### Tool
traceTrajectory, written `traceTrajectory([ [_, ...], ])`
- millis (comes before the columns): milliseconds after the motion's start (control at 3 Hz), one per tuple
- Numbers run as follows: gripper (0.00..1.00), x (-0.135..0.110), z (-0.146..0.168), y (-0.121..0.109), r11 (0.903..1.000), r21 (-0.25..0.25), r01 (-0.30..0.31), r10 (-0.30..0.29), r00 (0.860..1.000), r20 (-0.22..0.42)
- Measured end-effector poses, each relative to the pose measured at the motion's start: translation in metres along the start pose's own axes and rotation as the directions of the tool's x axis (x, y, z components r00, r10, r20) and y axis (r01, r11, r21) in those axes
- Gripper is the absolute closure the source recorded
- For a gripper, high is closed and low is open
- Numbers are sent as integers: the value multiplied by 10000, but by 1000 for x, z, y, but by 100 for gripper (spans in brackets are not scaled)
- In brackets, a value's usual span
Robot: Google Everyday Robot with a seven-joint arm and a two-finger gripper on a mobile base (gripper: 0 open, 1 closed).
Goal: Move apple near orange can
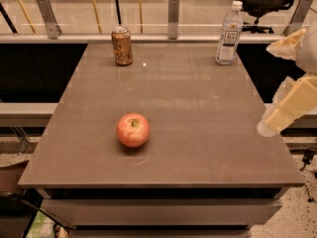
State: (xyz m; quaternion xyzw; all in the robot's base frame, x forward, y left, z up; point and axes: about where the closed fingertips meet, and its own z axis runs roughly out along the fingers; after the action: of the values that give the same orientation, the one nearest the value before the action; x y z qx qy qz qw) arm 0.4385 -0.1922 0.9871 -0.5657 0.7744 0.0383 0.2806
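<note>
The apple [132, 130], red-pink with a short stem, rests on the brown table [198, 108] left of centre, towards the front. The orange can [122, 45] stands upright at the table's far left. My gripper [267, 88] hangs at the right edge of the view, over the table's right side, far from the apple. Its two cream fingers [292, 105] are spread apart with nothing between them.
A clear plastic water bottle [229, 32] stands at the table's far right. A glass railing with metal posts [173, 14] runs behind the table. An office chair [265, 1] stands beyond it at the back right.
</note>
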Motion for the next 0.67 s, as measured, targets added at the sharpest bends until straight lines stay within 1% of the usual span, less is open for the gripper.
traceTrajectory([
  [333,0,-5,11,9,9982,131,-585,573,9952,792],
  [667,0,-10,33,17,9932,252,-1136,1086,9829,1489],
])
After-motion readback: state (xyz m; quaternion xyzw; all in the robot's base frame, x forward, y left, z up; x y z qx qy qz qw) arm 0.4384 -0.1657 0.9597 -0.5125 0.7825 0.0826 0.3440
